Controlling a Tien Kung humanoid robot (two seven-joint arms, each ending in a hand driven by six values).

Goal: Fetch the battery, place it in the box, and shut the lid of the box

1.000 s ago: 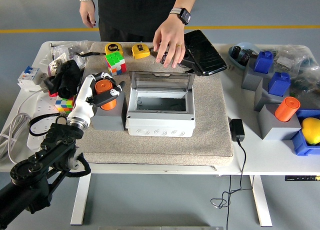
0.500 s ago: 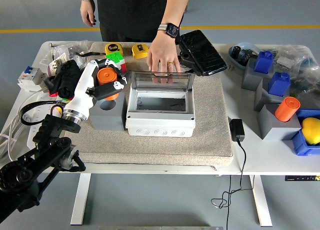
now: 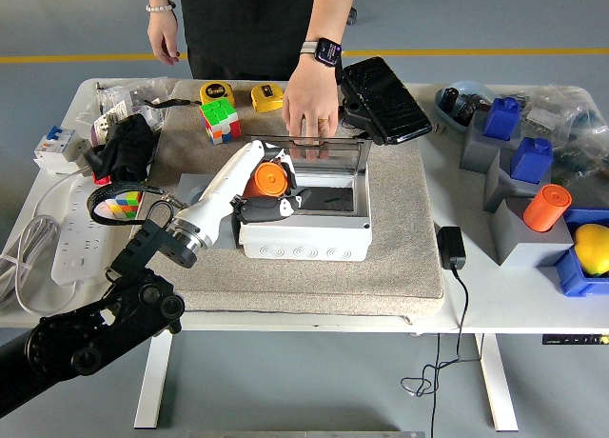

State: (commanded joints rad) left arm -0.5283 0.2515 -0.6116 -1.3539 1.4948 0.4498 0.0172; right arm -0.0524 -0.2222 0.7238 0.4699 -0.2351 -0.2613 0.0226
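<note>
My left hand [image 3: 267,188] is shut on an orange cylindrical battery [image 3: 268,180] and holds it over the left part of the open white box [image 3: 304,236]. The box stands in the middle of a grey mat [image 3: 409,248]. Its clear lid [image 3: 303,150] stands upright at the back. A person's hand [image 3: 311,109] with a smartwatch rests on the lid's top edge. The grey holder [image 3: 195,186] at the box's left now shows little behind my arm. My right hand is out of view.
Two yellow tape measures [image 3: 215,92] and a colour cube [image 3: 221,119] lie at the mat's back left. A black case [image 3: 385,100] sits behind the box. Grey and blue holders, another orange battery [image 3: 545,208] and a yellow ball [image 3: 592,248] fill the right side. Cables and a power strip [image 3: 57,252] lie left.
My left hand lifted the orange battery out of the grey holder and carried it right, over the box. The person's hand moved from the back of the mat onto the box lid.
</note>
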